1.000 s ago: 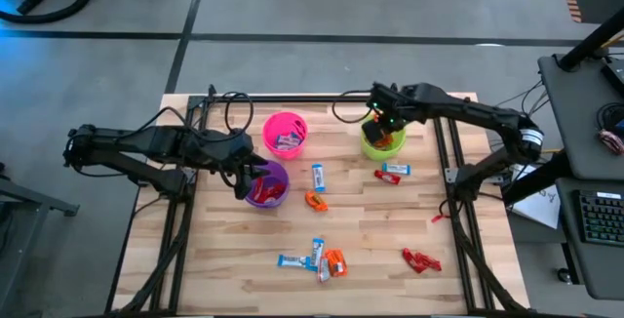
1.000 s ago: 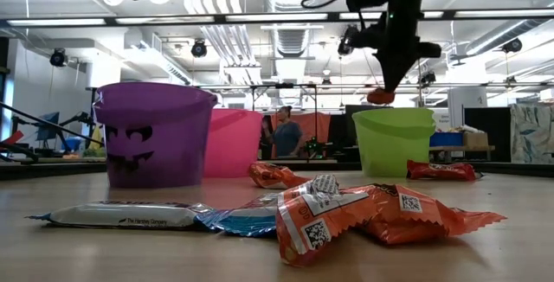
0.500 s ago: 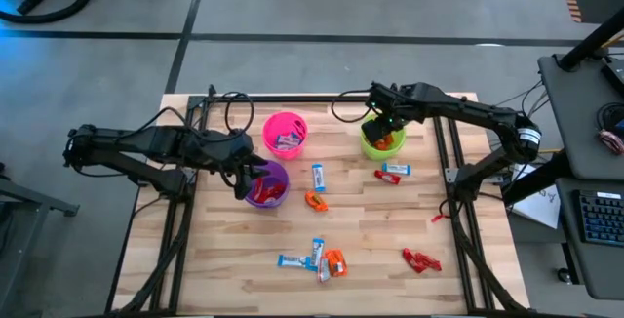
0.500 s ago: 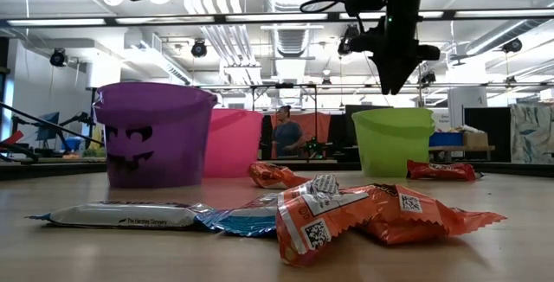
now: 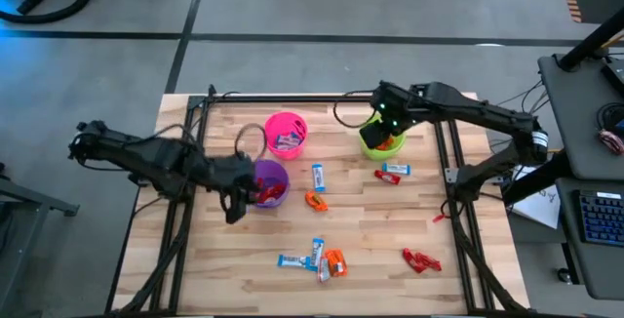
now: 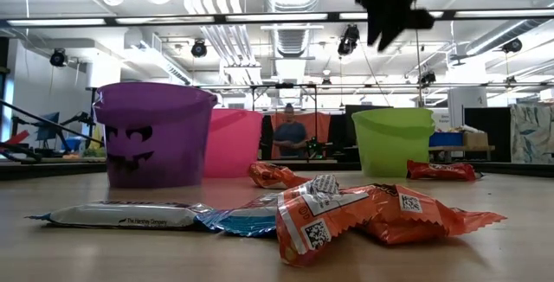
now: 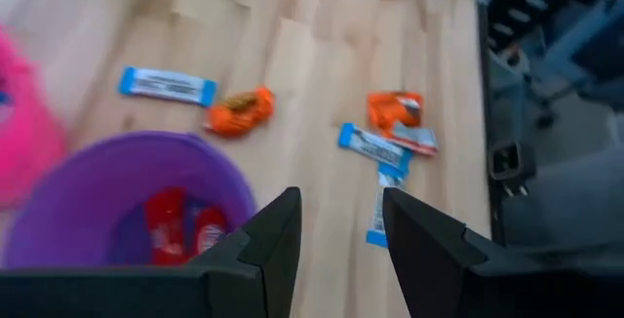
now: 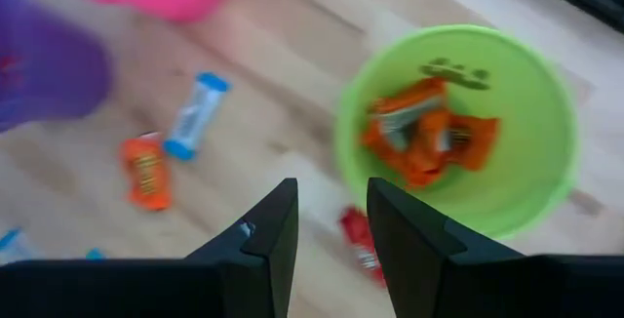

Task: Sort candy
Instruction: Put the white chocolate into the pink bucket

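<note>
My right gripper (image 8: 324,222) hangs spread and empty over the green cup (image 5: 382,140), orange candy (image 8: 427,135) already inside. My left gripper (image 7: 338,230), also spread, hovers over the purple cup (image 5: 265,183). About ten sweets (image 5: 324,258) wait on the tabletop (image 5: 370,230), so I judge sorting roughly half done.

I see several crinkled orange-wrapped sweets (image 8: 424,138) heaped inside the lime-green plastic cup (image 8: 546,177); shiny red-wrapped sweets (image 7: 180,228) lie in the purple plastic cup (image 7: 68,186); slim blue-and-white bars (image 5: 318,178) lie flat on the wooden table (image 5: 224,250), one orange sweet (image 5: 315,201) just beside; a red pair (image 5: 420,259) lies well apart.
</note>
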